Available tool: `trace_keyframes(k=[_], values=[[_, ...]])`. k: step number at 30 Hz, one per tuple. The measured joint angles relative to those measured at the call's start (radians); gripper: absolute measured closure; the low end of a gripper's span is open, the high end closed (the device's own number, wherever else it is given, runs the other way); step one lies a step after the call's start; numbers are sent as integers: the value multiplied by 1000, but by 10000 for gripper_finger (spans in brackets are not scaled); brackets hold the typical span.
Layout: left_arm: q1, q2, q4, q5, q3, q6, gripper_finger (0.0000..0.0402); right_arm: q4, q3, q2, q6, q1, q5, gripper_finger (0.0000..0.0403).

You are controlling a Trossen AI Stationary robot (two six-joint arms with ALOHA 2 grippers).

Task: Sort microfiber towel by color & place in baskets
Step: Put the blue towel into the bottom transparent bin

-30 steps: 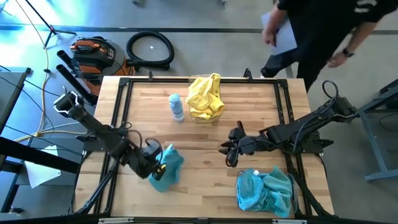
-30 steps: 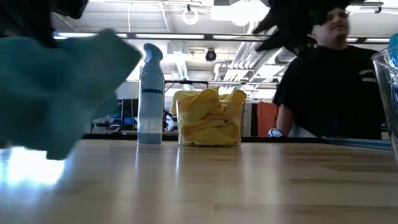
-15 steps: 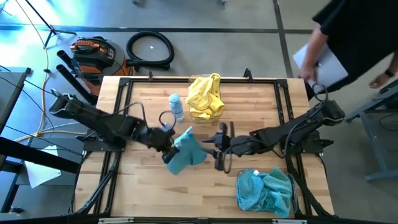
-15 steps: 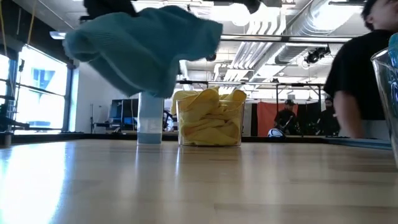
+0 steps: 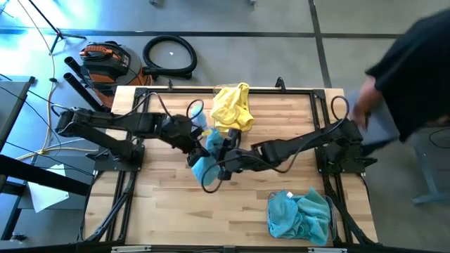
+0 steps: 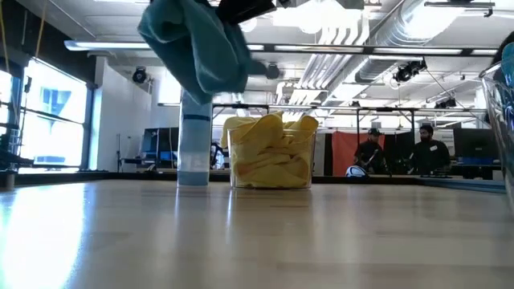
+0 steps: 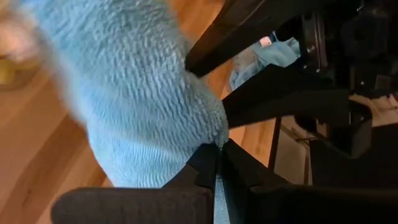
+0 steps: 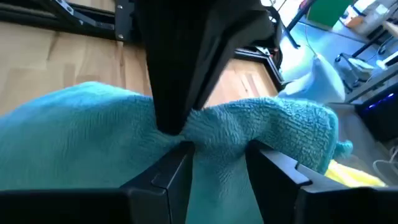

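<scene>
While our left gripper (image 5: 199, 145) pinches the teal towel (image 5: 205, 163) above mid-counter (image 5: 281, 133), our right gripper's (image 5: 216, 167) jaws straddle it, spread; releasing before they close could drop it short of the teal basket (image 5: 301, 216).

I found no legible text, label, brand, number or sign in any view. The bottle (image 6: 195, 151) on the table (image 6: 257, 233) showed no wording I could read, and the orange-and-black case (image 5: 105, 57) on the floor bore no marking I could make out. Nothing readable appeared in the room behind.
</scene>
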Motion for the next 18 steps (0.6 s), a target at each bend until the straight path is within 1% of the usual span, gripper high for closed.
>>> trace_keyframes(k=[5, 10, 14, 18], values=[[39, 1, -39, 43, 42, 71, 401, -7, 47, 38, -40, -17, -5, 257], [72, 0, -79, 46, 76, 135, 401, 5, 48, 40, 28, -27, -26, 257], [101, 0, -77, 56, 78, 160, 401, 12, 48, 41, 29, -25, -27, 257], [130, -1, -154, 80, 79, 187, 401, 12, 48, 42, 29, -21, 15, 257]])
